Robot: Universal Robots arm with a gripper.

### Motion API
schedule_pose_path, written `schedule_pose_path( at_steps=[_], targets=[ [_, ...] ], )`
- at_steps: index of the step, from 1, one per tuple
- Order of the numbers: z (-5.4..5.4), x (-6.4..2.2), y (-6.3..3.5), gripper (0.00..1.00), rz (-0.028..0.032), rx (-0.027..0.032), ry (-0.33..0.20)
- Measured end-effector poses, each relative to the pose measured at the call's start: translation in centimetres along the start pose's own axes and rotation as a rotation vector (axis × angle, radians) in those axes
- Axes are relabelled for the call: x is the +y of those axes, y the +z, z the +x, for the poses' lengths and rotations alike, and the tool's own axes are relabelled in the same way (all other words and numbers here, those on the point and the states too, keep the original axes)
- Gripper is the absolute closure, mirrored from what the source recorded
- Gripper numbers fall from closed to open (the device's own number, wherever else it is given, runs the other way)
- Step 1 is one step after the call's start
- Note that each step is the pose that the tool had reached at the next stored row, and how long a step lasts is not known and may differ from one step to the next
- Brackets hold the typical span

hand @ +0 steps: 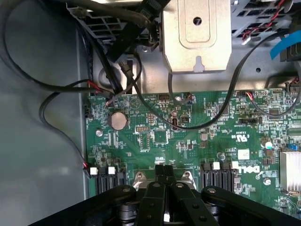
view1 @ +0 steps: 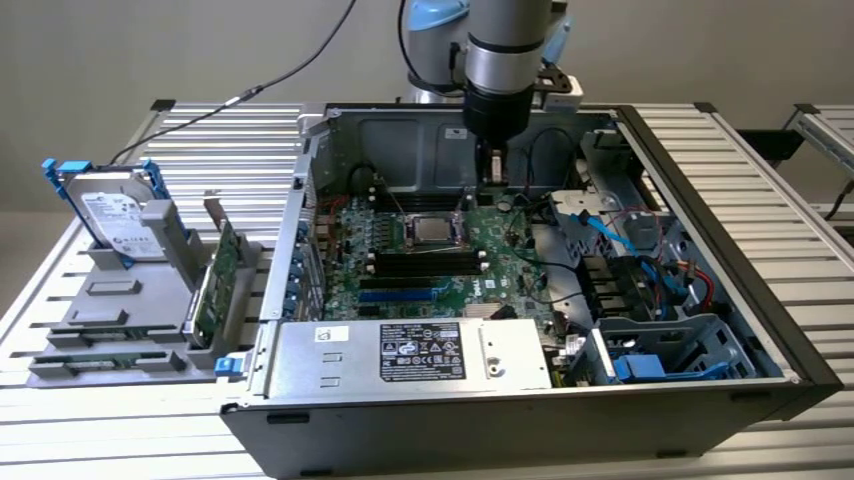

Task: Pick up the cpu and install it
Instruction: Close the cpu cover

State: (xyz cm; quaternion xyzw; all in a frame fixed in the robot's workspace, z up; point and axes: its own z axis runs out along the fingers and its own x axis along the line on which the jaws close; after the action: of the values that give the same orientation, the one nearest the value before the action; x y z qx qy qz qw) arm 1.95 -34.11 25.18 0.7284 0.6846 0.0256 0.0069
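The cpu (view1: 430,228) is a small silver square lying flat in the metal-framed socket on the green motherboard (view1: 494,265), inside the open computer case. My gripper (view1: 494,172) hangs from the arm above the board, a little behind the socket and towards the exterior view's right, apart from the cpu. In the wrist view my gripper (hand: 164,173) has its black fingers pressed together with nothing visible between them. They cover the socket, whose metal frame (hand: 140,177) peeks out beside them.
A silver power supply box (view1: 414,355) with a black sticker closes the case's near side. Black cables (hand: 61,89) loop along the case wall (hand: 37,141). A drive cage (view1: 667,350) fills the right. A hard drive (view1: 114,215) in a blue bracket stands on a grey rack outside.
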Motion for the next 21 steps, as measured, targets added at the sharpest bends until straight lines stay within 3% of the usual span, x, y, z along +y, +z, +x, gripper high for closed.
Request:
schedule_pose_path(
  at_steps=[15, 21],
  targets=[
    [-0.2, -3.32, -0.62, 0.89, -0.0022, -0.0408, -0.011],
    [-0.3, -4.99, -0.73, 0.89, -0.0025, -0.0464, -0.014]
  ],
)
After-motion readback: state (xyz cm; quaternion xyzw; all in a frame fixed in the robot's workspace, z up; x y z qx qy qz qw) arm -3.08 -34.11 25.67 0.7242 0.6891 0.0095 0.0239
